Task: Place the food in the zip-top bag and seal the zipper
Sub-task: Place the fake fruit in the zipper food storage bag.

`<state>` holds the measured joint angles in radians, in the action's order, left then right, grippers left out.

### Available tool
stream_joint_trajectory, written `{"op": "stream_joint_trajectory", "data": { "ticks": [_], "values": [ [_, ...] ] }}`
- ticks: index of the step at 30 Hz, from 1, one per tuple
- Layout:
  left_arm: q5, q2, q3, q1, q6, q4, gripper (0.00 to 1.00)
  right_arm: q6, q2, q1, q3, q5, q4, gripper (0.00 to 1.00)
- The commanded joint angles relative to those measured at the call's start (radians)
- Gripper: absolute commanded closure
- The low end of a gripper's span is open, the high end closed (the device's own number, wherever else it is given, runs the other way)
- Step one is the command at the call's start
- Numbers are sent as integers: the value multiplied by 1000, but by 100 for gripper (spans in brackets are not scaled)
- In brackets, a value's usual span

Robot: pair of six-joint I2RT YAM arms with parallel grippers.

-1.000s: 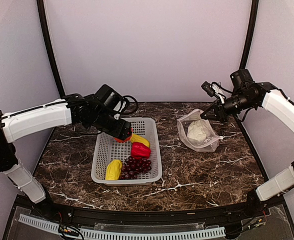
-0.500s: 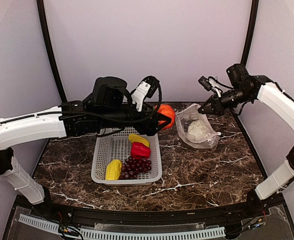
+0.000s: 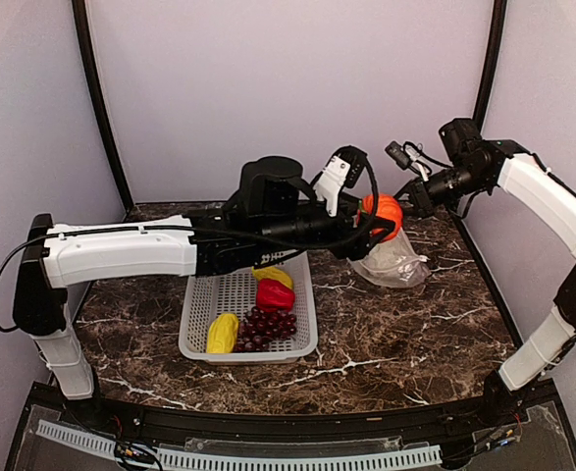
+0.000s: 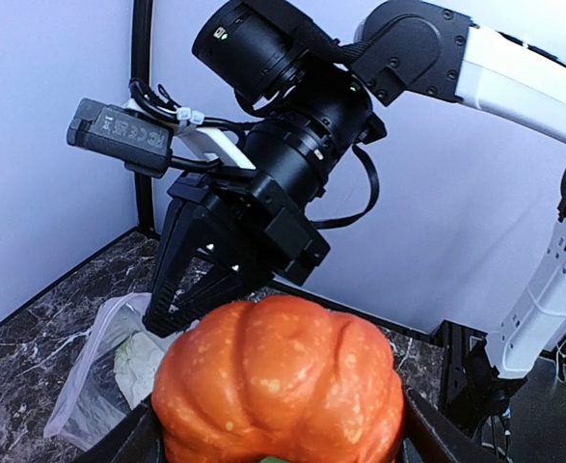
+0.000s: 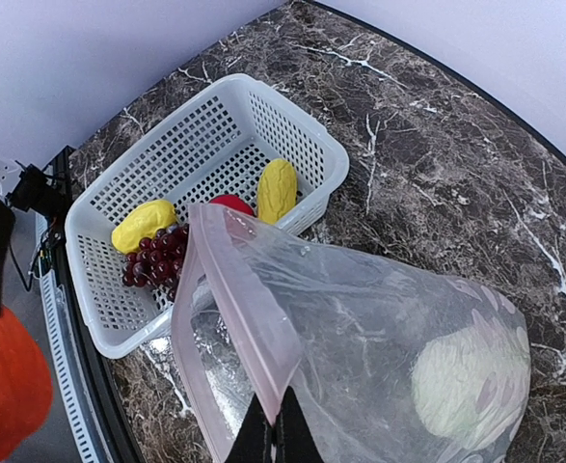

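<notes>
My left gripper [image 3: 384, 222] is shut on the orange pumpkin [image 3: 382, 214] and holds it in the air beside the zip-top bag's mouth; the pumpkin fills the bottom middle of the left wrist view [image 4: 281, 384]. My right gripper [image 5: 277, 432] is shut on the bag's whitish-pink zipper strip [image 5: 239, 304] and holds the clear zip-top bag [image 5: 389, 357] up with its mouth open. The white-green cauliflower [image 5: 472, 383] lies inside the bag. The red pepper [image 3: 274, 294], two yellow pieces [image 3: 222, 334] [image 3: 274, 276] and dark red grape bunch [image 3: 265, 328] lie in the basket.
The grey-white perforated basket [image 3: 201, 300] stands on the dark marble table left of centre. My left arm stretches across above the basket's far end. Black frame posts stand at the back corners.
My left arm has swung right, carrying the orange pumpkin from the basket up to the bag's mouth. My right gripper has lifted the bag's edge a little higher.
</notes>
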<state>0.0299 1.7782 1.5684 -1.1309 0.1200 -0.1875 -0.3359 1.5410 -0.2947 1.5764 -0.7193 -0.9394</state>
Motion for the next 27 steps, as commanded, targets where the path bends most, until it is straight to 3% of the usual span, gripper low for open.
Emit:
{"op": "stream_joint_trajectory", "data": {
  "ticks": [1,10,27],
  "values": [
    [-51,68,84,-3,96,-113,61,37,-1,-6,29,-37,-4,100],
    [-184,211,195,-4,145,-86,63,55,-27,-6,47,-44,-26,100],
    [-338,237,130,-4,137,-47,69,78,-17,24,73,-93,-34,100]
  ]
}}
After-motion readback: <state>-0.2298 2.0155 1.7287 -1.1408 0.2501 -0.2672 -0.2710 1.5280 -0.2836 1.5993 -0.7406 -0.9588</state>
